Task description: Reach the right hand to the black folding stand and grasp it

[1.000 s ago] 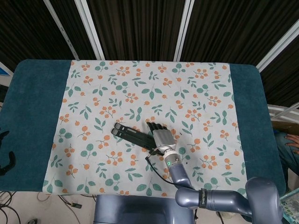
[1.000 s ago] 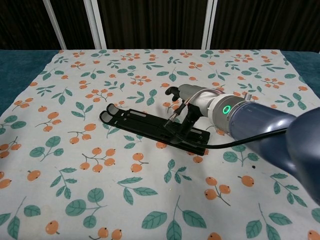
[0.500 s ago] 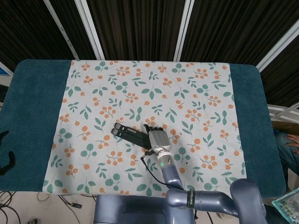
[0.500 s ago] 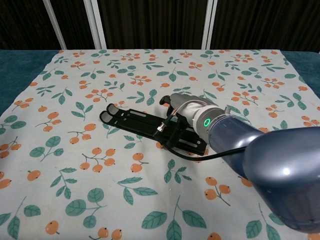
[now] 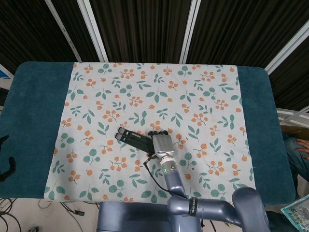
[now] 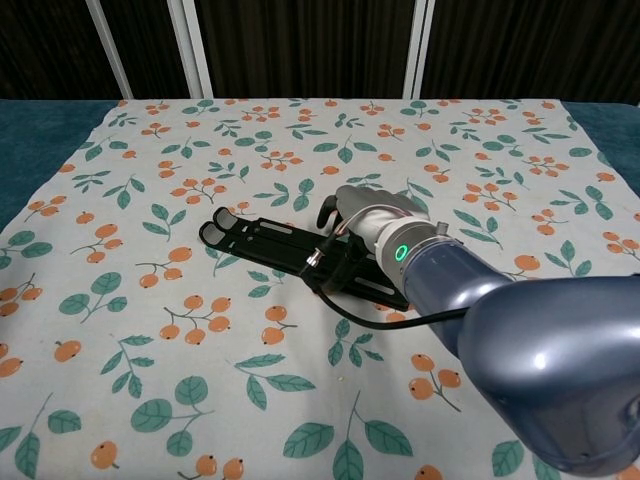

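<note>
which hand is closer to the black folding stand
Right. The right hand sits over the near-right end of the black folding stand, though a closed grip isn't clear. The left hand is far off at the table's left edge.

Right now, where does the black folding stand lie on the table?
The black folding stand lies flat on the floral cloth, near its front middle in the head view. Its right end is under the right hand.

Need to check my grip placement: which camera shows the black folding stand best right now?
Chest view: the black folding stand lies close and large, its left end bare, the right hand over its right end. Head view shows the stand small, partly under the hand.
</note>
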`<control>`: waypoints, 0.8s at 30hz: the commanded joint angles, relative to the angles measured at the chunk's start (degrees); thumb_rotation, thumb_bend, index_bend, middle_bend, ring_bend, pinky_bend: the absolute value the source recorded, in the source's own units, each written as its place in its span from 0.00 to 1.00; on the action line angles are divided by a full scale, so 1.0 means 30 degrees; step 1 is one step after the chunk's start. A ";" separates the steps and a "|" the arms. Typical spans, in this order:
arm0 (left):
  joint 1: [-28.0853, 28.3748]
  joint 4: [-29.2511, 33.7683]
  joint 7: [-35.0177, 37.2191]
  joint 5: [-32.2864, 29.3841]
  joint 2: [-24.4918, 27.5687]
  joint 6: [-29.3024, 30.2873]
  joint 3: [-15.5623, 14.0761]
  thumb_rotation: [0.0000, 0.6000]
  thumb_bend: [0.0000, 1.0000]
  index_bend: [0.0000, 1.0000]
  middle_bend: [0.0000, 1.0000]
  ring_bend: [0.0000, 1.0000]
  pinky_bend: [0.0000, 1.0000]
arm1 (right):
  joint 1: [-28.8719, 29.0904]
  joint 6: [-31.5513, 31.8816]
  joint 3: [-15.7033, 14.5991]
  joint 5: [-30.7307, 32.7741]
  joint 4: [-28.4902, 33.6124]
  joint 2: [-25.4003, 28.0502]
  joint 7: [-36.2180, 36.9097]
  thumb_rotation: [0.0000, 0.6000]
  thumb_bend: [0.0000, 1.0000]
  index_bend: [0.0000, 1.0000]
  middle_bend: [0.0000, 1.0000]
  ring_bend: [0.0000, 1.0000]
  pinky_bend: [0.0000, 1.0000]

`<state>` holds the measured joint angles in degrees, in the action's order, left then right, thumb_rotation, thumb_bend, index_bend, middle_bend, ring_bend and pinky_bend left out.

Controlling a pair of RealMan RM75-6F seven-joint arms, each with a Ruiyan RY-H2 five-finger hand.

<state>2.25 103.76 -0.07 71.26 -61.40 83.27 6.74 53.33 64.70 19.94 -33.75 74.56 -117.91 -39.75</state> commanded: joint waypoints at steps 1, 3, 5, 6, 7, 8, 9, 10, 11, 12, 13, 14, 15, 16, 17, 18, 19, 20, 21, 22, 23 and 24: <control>0.0005 0.0008 -0.0016 0.0004 0.0001 -0.0010 -0.0007 1.00 0.58 0.12 0.00 0.00 0.00 | -0.0026 -0.0008 0.0001 -0.0002 -0.0001 -0.0054 -0.0081 1.00 0.24 0.30 0.34 0.30 0.17; 0.0005 0.0023 -0.0014 -0.0010 0.0007 -0.0017 -0.0005 1.00 0.58 0.12 0.00 0.00 0.00 | -0.0042 -0.0031 0.0041 -0.0025 -0.0041 -0.0103 -0.0124 1.00 0.26 0.32 0.36 0.32 0.17; -0.0001 0.0032 -0.0001 -0.0014 0.0017 -0.0009 -0.0001 1.00 0.58 0.12 0.00 0.00 0.00 | -0.0073 0.0003 0.0084 -0.0107 -0.0075 -0.0142 -0.0126 1.00 0.30 0.35 0.40 0.35 0.17; -0.0001 0.0033 0.0006 -0.0020 0.0019 -0.0012 0.0002 1.00 0.58 0.12 0.00 0.00 0.00 | -0.0093 0.0026 0.0098 -0.0147 -0.0089 -0.0160 -0.0131 1.00 0.31 0.35 0.41 0.35 0.17; 0.0001 0.0029 0.0007 -0.0031 0.0021 -0.0024 0.0002 1.00 0.58 0.12 0.00 0.00 0.00 | -0.0111 0.0020 0.0079 -0.0159 -0.0099 -0.0166 -0.0183 1.00 0.32 0.35 0.42 0.36 0.17; 0.0006 0.0020 -0.0001 -0.0037 0.0022 -0.0045 -0.0006 1.00 0.58 0.12 0.00 0.00 0.00 | -0.0135 -0.0004 0.0059 -0.0136 -0.0094 -0.0159 -0.0250 1.00 0.33 0.35 0.41 0.36 0.17; 0.0013 0.0019 -0.0020 -0.0044 0.0026 -0.0066 -0.0014 1.00 0.58 0.12 0.00 0.00 0.00 | -0.0163 -0.0018 0.0038 -0.0109 -0.0100 -0.0159 -0.0314 1.00 0.34 0.35 0.41 0.36 0.17; 0.0016 0.0023 -0.0035 -0.0049 0.0027 -0.0076 -0.0019 1.00 0.58 0.12 0.00 0.00 0.00 | -0.0179 -0.0023 0.0022 -0.0098 -0.0110 -0.0158 -0.0357 1.00 0.35 0.35 0.40 0.36 0.17; 0.0018 0.0033 -0.0057 -0.0057 0.0029 -0.0085 -0.0024 1.00 0.58 0.12 0.00 0.00 0.00 | -0.0203 -0.0045 -0.0011 -0.0078 -0.0126 -0.0150 -0.0433 1.00 0.35 0.35 0.40 0.36 0.17; 0.0019 0.0049 -0.0075 -0.0070 0.0029 -0.0086 -0.0023 1.00 0.58 0.12 0.00 0.00 0.00 | -0.0230 -0.0068 -0.0023 -0.0051 -0.0135 -0.0146 -0.0483 1.00 0.35 0.35 0.40 0.36 0.17; 0.0018 0.0060 -0.0084 -0.0085 0.0032 -0.0083 -0.0019 1.00 0.58 0.12 0.00 0.00 0.00 | -0.0259 -0.0096 -0.0019 -0.0008 -0.0128 -0.0145 -0.0518 1.00 0.35 0.35 0.39 0.36 0.17; 0.0017 0.0071 -0.0092 -0.0098 0.0034 -0.0082 -0.0016 1.00 0.58 0.12 0.00 0.00 0.00 | -0.0275 -0.0140 -0.0018 0.0044 -0.0106 -0.0129 -0.0584 1.00 0.35 0.35 0.39 0.36 0.17; 0.0015 0.0077 -0.0096 -0.0100 0.0038 -0.0078 -0.0016 1.00 0.58 0.12 0.00 0.00 0.00 | -0.0280 -0.0160 -0.0029 0.0069 -0.0084 -0.0108 -0.0652 1.00 0.35 0.35 0.39 0.36 0.17; 0.0011 0.0086 -0.0096 -0.0097 0.0042 -0.0074 -0.0019 1.00 0.58 0.12 0.00 0.00 0.00 | -0.0282 -0.0166 -0.0039 0.0076 -0.0049 -0.0075 -0.0745 1.00 0.35 0.35 0.39 0.36 0.17; 0.0011 0.0091 -0.0103 -0.0087 0.0044 -0.0078 -0.0029 1.00 0.58 0.12 0.00 0.00 0.00 | -0.0287 -0.0156 -0.0051 0.0041 0.0044 -0.0022 -0.0842 1.00 0.35 0.35 0.39 0.37 0.17; 0.0010 0.0091 -0.0103 -0.0085 0.0045 -0.0081 -0.0033 1.00 0.58 0.12 0.00 0.00 0.00 | -0.0306 -0.0162 -0.0040 0.0050 0.0118 0.0012 -0.0859 1.00 0.35 0.35 0.40 0.38 0.18; 0.0008 0.0090 -0.0095 -0.0088 0.0047 -0.0083 -0.0033 1.00 0.58 0.12 0.00 0.00 0.00 | -0.0333 -0.0130 -0.0011 0.0035 0.0192 0.0043 -0.0861 1.00 0.36 0.35 0.41 0.39 0.21; 0.0008 0.0086 -0.0091 -0.0082 0.0045 -0.0079 -0.0033 1.00 0.58 0.12 0.00 0.00 0.00 | -0.0361 -0.0091 0.0013 -0.0016 0.0227 0.0052 -0.0825 1.00 0.37 0.35 0.41 0.41 0.22; 0.0010 0.0082 -0.0093 -0.0074 0.0042 -0.0075 -0.0032 1.00 0.58 0.12 0.00 0.00 0.00 | -0.0400 -0.0083 0.0036 -0.0082 0.0265 0.0061 -0.0741 1.00 0.38 0.36 0.42 0.43 0.25; 0.0009 0.0083 -0.0092 -0.0073 0.0042 -0.0077 -0.0035 1.00 0.58 0.12 0.00 0.00 0.00 | -0.0449 -0.0077 0.0056 -0.0165 0.0309 0.0076 -0.0627 1.00 0.39 0.36 0.43 0.44 0.27; 0.0008 0.0086 -0.0091 -0.0073 0.0044 -0.0078 -0.0038 1.00 0.58 0.12 0.00 0.00 0.00 | -0.0503 -0.0058 0.0059 -0.0283 0.0345 0.0091 -0.0501 1.00 0.39 0.37 0.44 0.46 0.28; 0.0007 0.0084 -0.0093 -0.0074 0.0046 -0.0080 -0.0040 1.00 0.58 0.12 0.00 0.00 0.00 | -0.0563 -0.0060 0.0037 -0.0430 0.0391 0.0120 -0.0364 1.00 0.40 0.37 0.44 0.46 0.28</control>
<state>2.27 104.01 -0.34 71.04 -61.26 83.03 6.62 51.86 64.47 20.05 -34.66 75.56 -117.65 -41.21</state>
